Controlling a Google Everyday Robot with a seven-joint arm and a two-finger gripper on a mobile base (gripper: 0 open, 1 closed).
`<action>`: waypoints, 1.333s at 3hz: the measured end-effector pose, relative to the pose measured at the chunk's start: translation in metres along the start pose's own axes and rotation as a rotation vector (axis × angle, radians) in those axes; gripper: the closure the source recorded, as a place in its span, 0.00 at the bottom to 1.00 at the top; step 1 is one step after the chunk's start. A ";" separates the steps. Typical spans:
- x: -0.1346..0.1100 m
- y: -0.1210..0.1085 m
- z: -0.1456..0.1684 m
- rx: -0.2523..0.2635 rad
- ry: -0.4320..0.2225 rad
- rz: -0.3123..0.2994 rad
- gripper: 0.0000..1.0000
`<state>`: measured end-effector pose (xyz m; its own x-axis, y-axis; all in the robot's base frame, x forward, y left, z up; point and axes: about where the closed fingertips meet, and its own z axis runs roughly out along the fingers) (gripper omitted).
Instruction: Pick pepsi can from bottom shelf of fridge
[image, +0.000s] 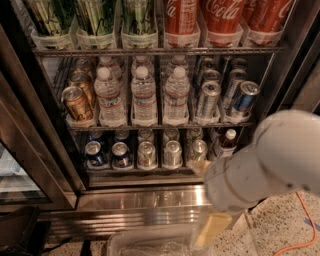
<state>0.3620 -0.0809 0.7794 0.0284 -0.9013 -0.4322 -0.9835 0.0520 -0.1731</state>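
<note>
The fridge (150, 201) stands open. The pepsi can (95, 153) sits in the front row at the left end of the bottom shelf (135, 171), with a second blue can (121, 154) just beside it on the right. Further right in the same row stand plain silver cans (172, 153), then a small dark bottle (227, 140). The rack above carries water bottles (144, 97).

The claw (210, 233) hangs low at the lower right, in front of the fridge's steel base and over a clear tub (145, 245), well apart from the shelf. Both its fingers show at the end of the bulky white arm (270, 160), spread wide apart. It seems to hold nothing.

The reach appears not yet begun, and the way in is awkward.
- **Crossing the row:** the arm must go up, left and inward past the silver cans, and its bulk could nudge them or the small bottle.
- **Tight packing:** the cans stand close together, so the claw may clip the neighbouring blue can or close on a silver one.
- **Low headroom:** the rack above sits low, and the claw could catch on its wires.
</note>
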 end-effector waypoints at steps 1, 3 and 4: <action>-0.019 0.036 0.072 -0.048 -0.119 -0.037 0.00; -0.051 0.045 0.172 -0.005 -0.262 -0.105 0.00; -0.051 0.024 0.173 0.071 -0.263 -0.088 0.00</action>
<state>0.3674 0.0404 0.6443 0.1679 -0.7618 -0.6257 -0.9604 0.0167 -0.2781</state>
